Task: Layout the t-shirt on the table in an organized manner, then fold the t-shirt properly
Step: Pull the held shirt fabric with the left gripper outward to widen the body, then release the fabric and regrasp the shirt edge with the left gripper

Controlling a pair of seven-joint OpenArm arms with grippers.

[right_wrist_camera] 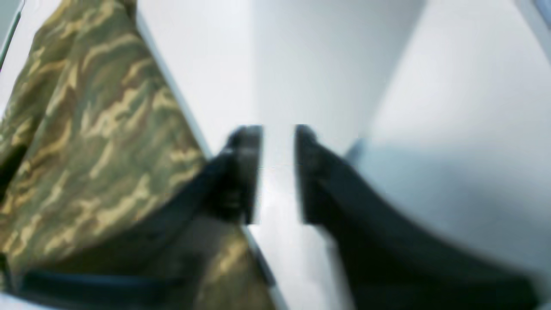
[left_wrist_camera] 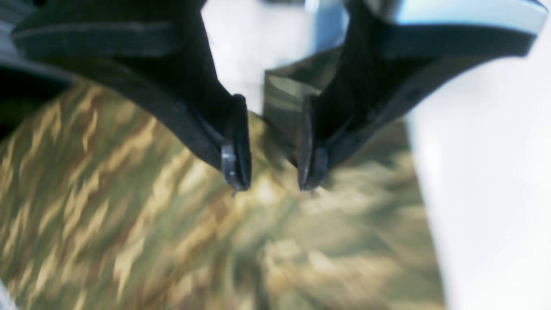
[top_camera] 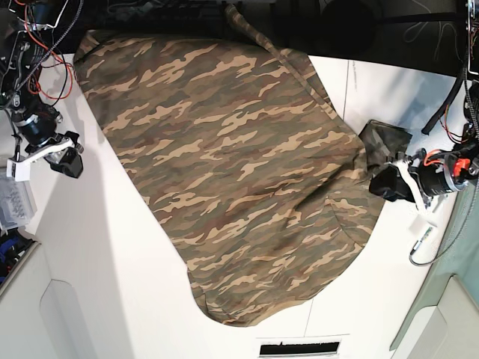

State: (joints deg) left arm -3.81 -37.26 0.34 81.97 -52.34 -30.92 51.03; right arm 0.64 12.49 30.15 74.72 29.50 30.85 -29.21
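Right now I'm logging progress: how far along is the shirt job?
Done, roughly: the camouflage-print fabric t-shirt lies spread over the white flat table, though skewed, its far edge reaching past the table's back edge. In hand: nothing; the left pincer is open above the fabric, the right pincer is open over bare tabletop. Left: squaring it up and every fold.

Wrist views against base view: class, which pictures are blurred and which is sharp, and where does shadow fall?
Left wrist: t-shirt smeared, left gripper fingertips fairly crisp. Right wrist: all soft, right gripper included. Base: sharp, with soft shadow on the table along the shirt's edge.
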